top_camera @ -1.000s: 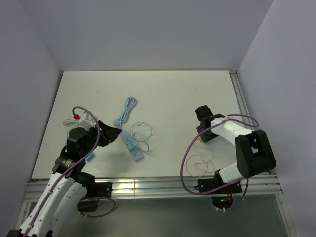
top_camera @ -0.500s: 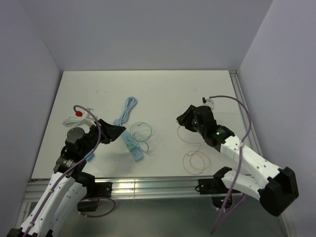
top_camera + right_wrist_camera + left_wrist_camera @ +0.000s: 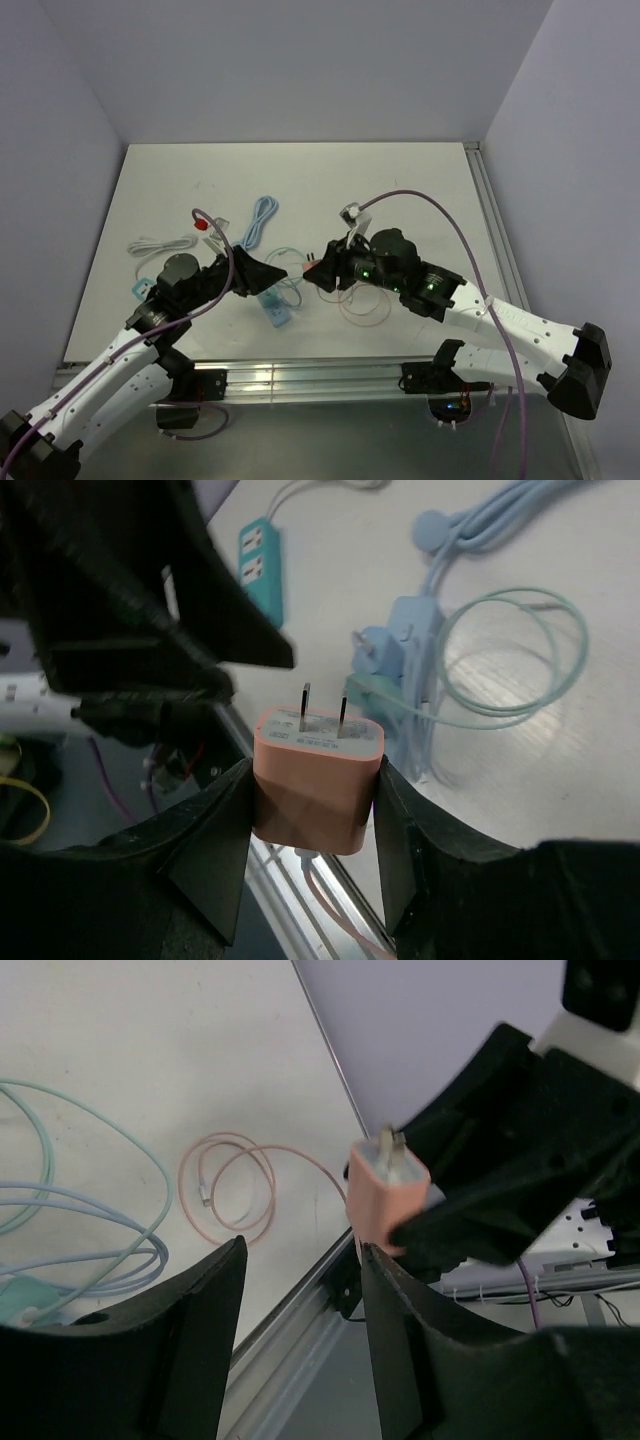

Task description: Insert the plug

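Your right gripper (image 3: 318, 272) is pinching the pink plug (image 3: 317, 780); your left gripper (image 3: 300, 1260) is gaping, empty. Be squaring the prongs (image 3: 305, 698) above the blue power strip (image 3: 274, 306) by the near edge.

Far edge and far-right corner of worktop (image 3: 380, 180) look open; left side and middle crowded by power strip (image 3: 272, 298), blue cable (image 3: 259, 220), white cable (image 3: 160, 244), pink cable (image 3: 366, 306), left gripper (image 3: 275, 271) seemingly just beside right gripper (image 3: 320, 273) and its plug (image 3: 318, 780).

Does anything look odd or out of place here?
Mildly: the right gripper holds the pink plug in mid-air, prongs pointing up rather than at the blue power strip lying on the table below.
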